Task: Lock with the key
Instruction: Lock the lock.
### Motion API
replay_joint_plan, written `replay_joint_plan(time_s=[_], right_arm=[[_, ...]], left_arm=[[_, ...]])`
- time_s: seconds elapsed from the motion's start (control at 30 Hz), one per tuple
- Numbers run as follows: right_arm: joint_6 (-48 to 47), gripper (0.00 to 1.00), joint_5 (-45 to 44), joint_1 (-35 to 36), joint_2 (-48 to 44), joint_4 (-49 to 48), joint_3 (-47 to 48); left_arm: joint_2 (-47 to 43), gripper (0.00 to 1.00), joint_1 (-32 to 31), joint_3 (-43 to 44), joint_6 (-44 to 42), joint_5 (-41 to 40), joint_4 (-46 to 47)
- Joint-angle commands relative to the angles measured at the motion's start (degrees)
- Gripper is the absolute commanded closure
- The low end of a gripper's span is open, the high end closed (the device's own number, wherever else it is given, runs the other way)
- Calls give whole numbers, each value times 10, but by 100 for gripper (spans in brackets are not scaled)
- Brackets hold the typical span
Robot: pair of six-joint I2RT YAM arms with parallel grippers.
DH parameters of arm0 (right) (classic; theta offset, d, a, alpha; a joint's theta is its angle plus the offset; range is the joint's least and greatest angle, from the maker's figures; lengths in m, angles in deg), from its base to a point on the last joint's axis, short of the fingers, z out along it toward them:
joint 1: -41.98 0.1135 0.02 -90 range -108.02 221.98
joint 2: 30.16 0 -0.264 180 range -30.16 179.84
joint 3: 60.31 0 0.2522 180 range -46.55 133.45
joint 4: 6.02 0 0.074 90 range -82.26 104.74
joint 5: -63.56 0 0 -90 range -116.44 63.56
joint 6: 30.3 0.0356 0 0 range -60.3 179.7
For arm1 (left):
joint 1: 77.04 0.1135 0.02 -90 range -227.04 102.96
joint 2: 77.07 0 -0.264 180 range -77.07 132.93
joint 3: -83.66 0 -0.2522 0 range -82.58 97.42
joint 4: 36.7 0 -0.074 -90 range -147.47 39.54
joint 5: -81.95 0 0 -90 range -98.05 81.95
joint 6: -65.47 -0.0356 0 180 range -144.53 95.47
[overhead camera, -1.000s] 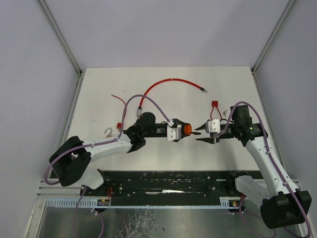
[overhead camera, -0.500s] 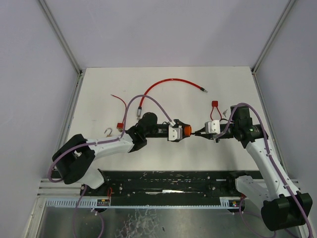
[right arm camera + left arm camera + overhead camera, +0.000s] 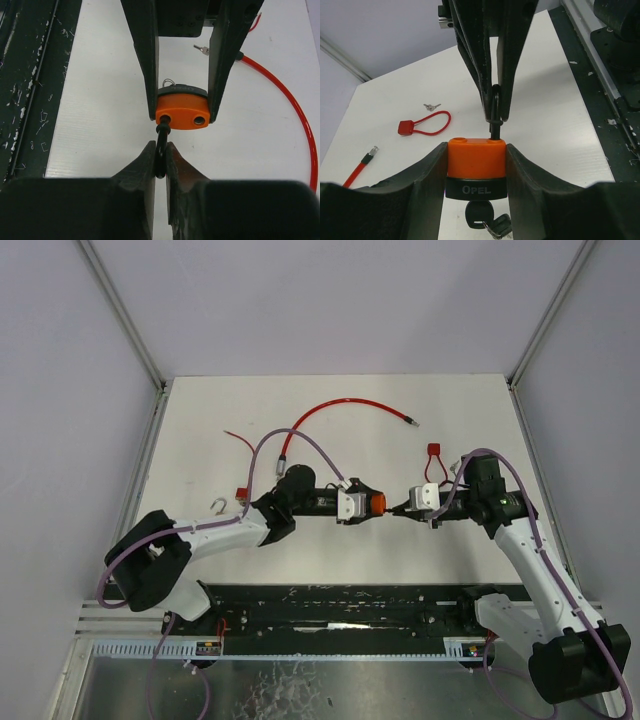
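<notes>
Left wrist view: our left end effector [image 3: 476,150] squeezes the orange lock [image 3: 476,160] by its sides, over the counter [image 3: 550,115], between our two arms. A key [image 3: 479,215] sticks in its bottom. Our right end effector [image 3: 160,148] pinches the black loop [image 3: 161,137] on top.

Orange padlock [image 3: 476,160] is sitting at centre of the overhead view, unlocked. Black shackle [image 3: 161,150] is sticking from one hole, the other gaping empty. Key [image 3: 479,216] is sitting in the black base.
</notes>
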Motion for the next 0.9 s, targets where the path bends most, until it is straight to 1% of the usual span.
replay_joint_plan(time_s=[0.0,0.03,0.07,0.1,0.13,0.17,0.2,0.27,0.37,0.43,0.5,0.6,0.7,0.77,0.87], right_arm=[[7,94,5,10,-2,-1,11],[6,99,13,11,-2,10,18],[5,100,21,10,-2,21,26],[10,100,25,10,-3,30,34],[28,100,25,11,-2,31,41],[54,100,25,10,-1,23,49],[82,100,24,10,0,16,55],[144,100,19,8,6,-4,67],[237,100,13,-4,16,-42,75],[275,100,15,-10,21,-48,82],[306,100,26,-19,23,-59,84],[328,100,43,-31,29,-64,85],[308,100,41,-32,28,-51,83],[306,100,33,-34,26,-52,80],[272,100,46,-34,26,-27,82]], left_arm=[[-15,100,5,7,18,17,67],[-13,98,5,9,25,18,68],[-12,90,7,11,35,21,66],[-12,79,11,15,47,26,64],[-12,65,14,17,64,27,66],[-13,54,17,18,80,27,68],[-17,46,23,16,90,29,70],[-26,35,36,4,114,21,91],[-49,22,57,-20,159,19,143],[-61,18,66,-30,163,20,149],[-62,17,69,-31,172,19,149],[-46,17,76,-22,192,54,146],[-25,19,80,-5,195,111,118],[-12,23,80,8,192,122,90],[9,24,80,25,192,129,66]])
